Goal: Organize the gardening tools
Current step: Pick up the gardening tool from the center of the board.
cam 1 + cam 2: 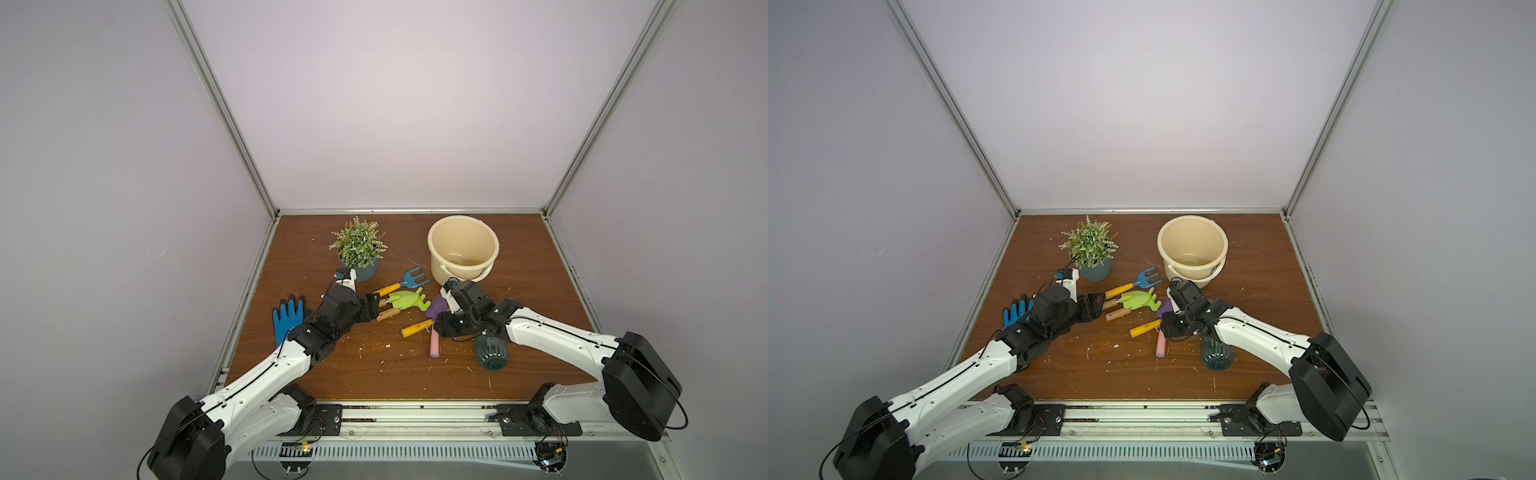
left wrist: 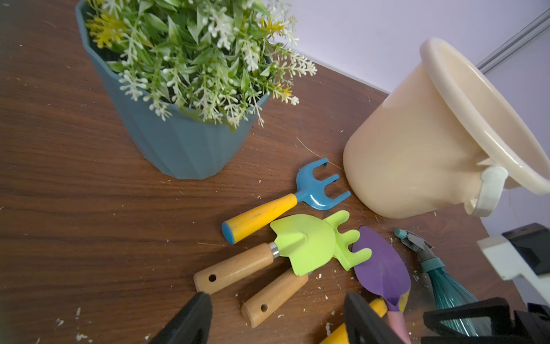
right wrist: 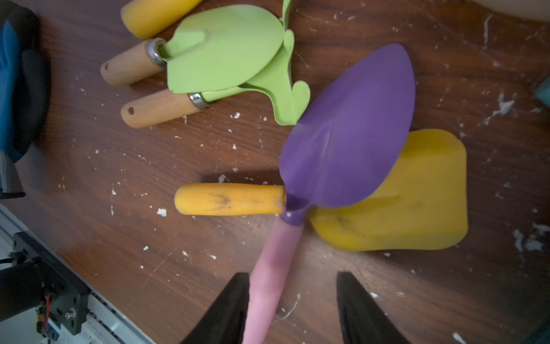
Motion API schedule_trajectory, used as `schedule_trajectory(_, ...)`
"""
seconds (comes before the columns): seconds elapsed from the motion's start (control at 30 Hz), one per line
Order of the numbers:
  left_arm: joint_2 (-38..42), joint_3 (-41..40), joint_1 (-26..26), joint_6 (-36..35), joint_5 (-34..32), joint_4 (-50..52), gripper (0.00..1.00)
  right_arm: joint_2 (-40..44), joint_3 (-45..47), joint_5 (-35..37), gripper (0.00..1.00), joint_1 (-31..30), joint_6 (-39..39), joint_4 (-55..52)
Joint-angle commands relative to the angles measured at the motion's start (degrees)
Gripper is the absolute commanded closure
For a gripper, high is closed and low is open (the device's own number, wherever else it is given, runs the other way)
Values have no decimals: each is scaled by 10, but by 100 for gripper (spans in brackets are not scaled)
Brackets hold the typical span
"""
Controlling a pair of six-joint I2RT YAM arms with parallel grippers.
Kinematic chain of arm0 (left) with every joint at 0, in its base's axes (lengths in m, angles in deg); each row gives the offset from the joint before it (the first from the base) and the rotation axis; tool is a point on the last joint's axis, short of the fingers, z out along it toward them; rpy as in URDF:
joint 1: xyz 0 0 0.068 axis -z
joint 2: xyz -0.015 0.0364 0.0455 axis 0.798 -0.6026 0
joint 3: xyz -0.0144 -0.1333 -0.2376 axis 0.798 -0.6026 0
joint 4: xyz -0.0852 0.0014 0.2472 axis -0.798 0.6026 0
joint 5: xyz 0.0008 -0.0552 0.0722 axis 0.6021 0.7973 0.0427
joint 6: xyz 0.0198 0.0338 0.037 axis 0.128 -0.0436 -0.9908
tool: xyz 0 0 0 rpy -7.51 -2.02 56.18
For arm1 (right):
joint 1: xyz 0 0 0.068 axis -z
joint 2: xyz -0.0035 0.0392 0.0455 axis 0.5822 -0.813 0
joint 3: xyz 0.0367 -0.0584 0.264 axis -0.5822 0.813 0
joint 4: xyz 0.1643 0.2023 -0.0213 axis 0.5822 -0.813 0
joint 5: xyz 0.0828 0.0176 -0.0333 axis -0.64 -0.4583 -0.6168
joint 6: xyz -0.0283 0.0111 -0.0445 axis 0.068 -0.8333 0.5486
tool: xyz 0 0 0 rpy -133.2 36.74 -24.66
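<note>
The gardening tools lie in a loose heap mid-table. A blue fork (image 1: pixel 411 279) has a yellow handle. Below it, a lime trowel (image 2: pixel 303 241) overlaps a lime fork (image 2: pixel 348 247); both have wooden handles. My left gripper (image 2: pixel 276 327) is open, its fingers well above the table, short of the wooden handles. A purple trowel (image 3: pixel 351 143) lies across a yellow trowel (image 3: pixel 416 193). My right gripper (image 3: pixel 293 309) is open above the purple trowel's pink handle (image 3: pixel 268 286), not touching it yet. A teal spray bottle (image 1: pixel 491 351) lies under the right arm.
A cream bucket (image 1: pixel 463 232) stands at the back right, just behind the heap. The potted plant (image 1: pixel 359 245) stands at the back left, beside my left wrist. A blue glove (image 1: pixel 286 318) lies at the left under the left arm. White crumbs dot the wooden table (image 1: pixel 395 374).
</note>
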Motion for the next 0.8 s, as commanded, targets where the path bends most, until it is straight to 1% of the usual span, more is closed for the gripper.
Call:
schedule_trajectory(0.0,-3,-7,8,-8,-1,-8,25,-23,-22,8,48,-10,-17,-2)
schedule_trajectory(0.17,-2,-13,10,-5,1,-9,25,-57,-42,10,51,-16,-23,-8)
schedule_trajectory(0.33,4,-24,12,-1,3,-10,25,-68,-49,13,54,-17,-29,-3)
schedule_trajectory(0.53,7,-37,11,6,6,-19,26,-83,-64,24,60,-16,-29,-13)
schedule_trajectory(0.6,4,-38,12,6,7,-23,25,-85,-65,28,61,-17,-29,-15)
schedule_trajectory(0.77,-7,-38,11,7,11,-29,25,-96,-67,34,66,-16,-29,-16)
